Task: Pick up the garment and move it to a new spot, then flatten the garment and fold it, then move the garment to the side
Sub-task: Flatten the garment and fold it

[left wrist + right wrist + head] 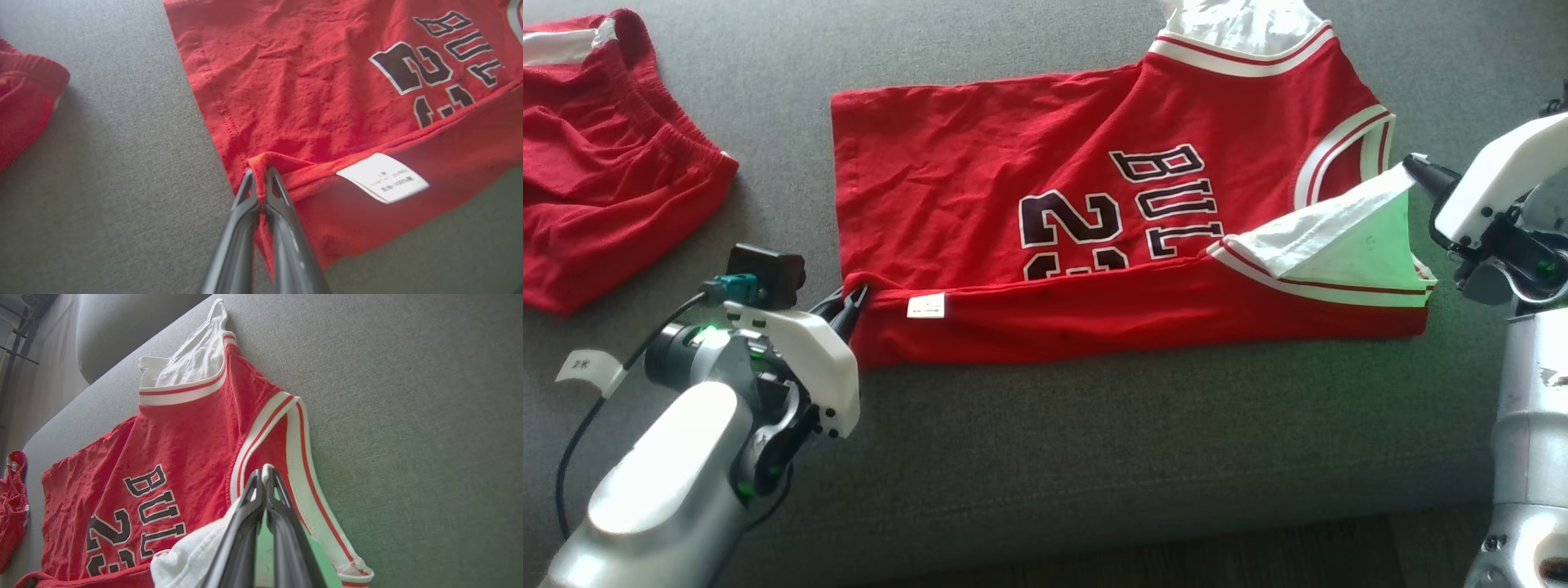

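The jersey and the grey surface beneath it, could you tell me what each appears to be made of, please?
The jersey looks like soft, matte knit cloth, perhaps cotton: it creases finely and folds limply. The grey surface looks like woven upholstery, matte, with a fine even grain; it is likely a cushion.
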Available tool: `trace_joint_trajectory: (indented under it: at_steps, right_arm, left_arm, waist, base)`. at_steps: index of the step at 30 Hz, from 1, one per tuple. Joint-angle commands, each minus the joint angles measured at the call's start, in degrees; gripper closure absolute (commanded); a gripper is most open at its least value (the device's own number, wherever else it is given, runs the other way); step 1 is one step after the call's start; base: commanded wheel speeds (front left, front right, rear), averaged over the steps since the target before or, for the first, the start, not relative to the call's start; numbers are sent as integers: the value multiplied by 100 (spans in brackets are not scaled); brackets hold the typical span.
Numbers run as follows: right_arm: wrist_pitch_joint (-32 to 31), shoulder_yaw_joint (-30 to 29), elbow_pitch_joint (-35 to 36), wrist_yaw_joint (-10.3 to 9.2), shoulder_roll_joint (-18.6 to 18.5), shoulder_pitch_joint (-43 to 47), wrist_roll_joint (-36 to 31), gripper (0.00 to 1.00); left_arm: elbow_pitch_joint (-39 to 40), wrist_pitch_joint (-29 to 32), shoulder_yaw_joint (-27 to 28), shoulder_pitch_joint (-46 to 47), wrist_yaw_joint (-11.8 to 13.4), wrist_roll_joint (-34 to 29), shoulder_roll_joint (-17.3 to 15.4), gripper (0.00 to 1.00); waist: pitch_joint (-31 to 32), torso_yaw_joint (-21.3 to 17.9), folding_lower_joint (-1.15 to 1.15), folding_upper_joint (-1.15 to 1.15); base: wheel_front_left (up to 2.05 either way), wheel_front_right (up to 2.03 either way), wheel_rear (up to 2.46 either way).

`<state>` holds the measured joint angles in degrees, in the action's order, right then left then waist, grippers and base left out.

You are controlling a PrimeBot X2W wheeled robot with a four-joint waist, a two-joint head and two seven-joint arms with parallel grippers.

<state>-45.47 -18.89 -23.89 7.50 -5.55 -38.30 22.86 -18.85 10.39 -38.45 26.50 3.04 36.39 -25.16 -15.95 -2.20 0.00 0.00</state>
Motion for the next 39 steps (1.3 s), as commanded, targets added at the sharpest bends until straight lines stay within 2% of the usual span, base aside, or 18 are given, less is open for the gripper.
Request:
trace_joint_trajectory:
  at_steps: [1, 12, 13, 14, 19, 26, 33, 39]
  right_arm:
    - [55, 85, 202, -1, -43, -308, 49, 100]
    - [278, 87, -44, -1, -74, -421, 27, 100]
    - [345, 95, -52, -1, -78, -426, -4, 0]
    - [368, 72, -97, -1, -71, -428, -15, 0]
    - [552, 25, -228, -1, -61, -445, -100, 0]
    - [1076, -132, -280, -1, -26, -380, -356, 0]
    - [1838, 287, 411, -1, -36, 151, -357, 0]
    - [2942, 762, 1409, -1, -46, 1044, -505, 0]
  left_arm:
    - [99, -82, 222, 302, 37, -48, -150, 100]
    - [-105, -185, 216, 406, 91, -47, -75, 100]
    - [-126, -190, 213, 415, 99, -44, -58, 65]
    - [-149, -198, 205, 422, 109, -47, -40, 0]
    - [-269, -324, 202, 458, 178, -65, 58, 0]
    - [-371, -1167, 485, 455, 571, -163, 216, 0]
    - [-305, -1805, 649, 169, 892, -212, 310, 0]
    - [-78, -2296, 737, -331, 1261, -268, 483, 0]
  waist:
    - [-7, 3, 0, 0]
    - [-71, 15, 0, 0]
    - [-74, 17, 0, 0]
    - [-74, 17, 0, 0]
    - [-30, 25, 0, 0]
    - [196, 20, 0, 0]
    - [432, -2, 0, 0]
    - [641, -67, 0, 0]
  base:
    - [0, 0, 0]
    - [0, 0, 0]
    - [0, 0, 0]
    - [0, 0, 0]
    - [0, 0, 0]
    - [0, 0, 0]
    - [0, 0, 0]
    - [0, 0, 0]
